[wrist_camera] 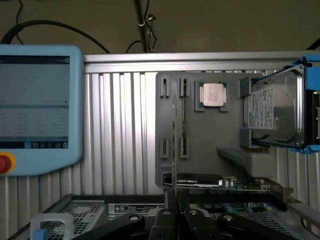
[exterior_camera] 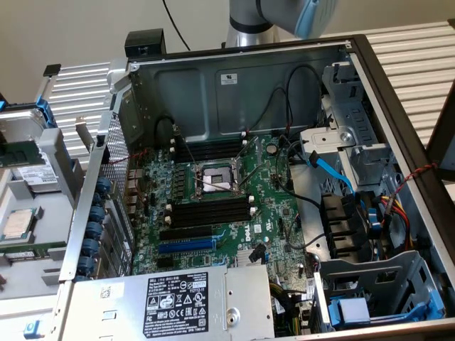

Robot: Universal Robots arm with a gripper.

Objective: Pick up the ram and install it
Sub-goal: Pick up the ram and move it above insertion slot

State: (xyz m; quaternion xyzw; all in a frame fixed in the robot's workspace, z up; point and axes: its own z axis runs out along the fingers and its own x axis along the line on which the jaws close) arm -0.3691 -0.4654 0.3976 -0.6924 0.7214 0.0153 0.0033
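Grey arm point(exterior_camera: 249, 21) hangs at the top of the exterior view, above the back wall of the open computer case point(exterior_camera: 234, 78); black memory slots point(exterior_camera: 213, 211) lie on the motherboard point(exterior_camera: 274, 209) below. In the wrist view the gripper point(wrist_camera: 175, 205) is almost fully closed on the ram point(wrist_camera: 173, 150), which shows edge-on as a thin strip running out from between the fingers, in front of a grey tray point(wrist_camera: 210, 135) with a processor chip point(wrist_camera: 212, 94) and a hard drive point(wrist_camera: 275, 107)

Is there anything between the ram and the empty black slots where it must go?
Yes, the side wall of the case. The gripper is shut on the ram, seen edge-on, above the tray beside the open case. The black slots lie bare, with open air over them.
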